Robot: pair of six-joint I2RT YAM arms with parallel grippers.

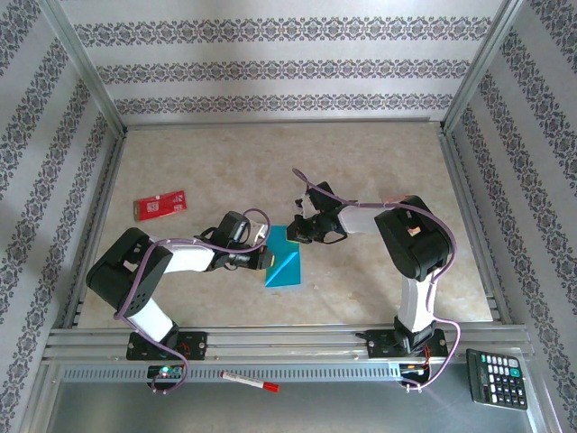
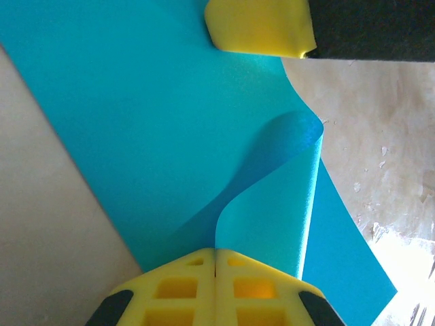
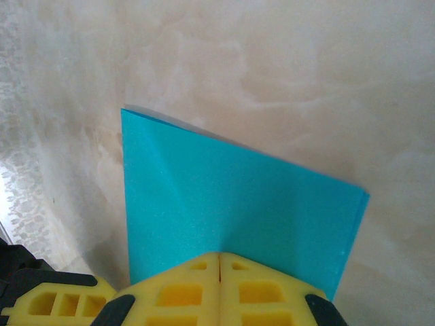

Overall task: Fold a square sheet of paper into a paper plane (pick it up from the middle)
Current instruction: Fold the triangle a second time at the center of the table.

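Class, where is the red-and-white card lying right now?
In the top view, the red-and-white card lies on the table's left side, beyond the left arm, apart from the teal sheet of paper.

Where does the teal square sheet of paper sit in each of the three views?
Top external: square sheet of paper near picture centre.
Left wrist: sheet across most of the picture, one flap curled.
Right wrist: sheet lower centre, above yellow fingers.
Shared landmark: beige marbled tabletop.
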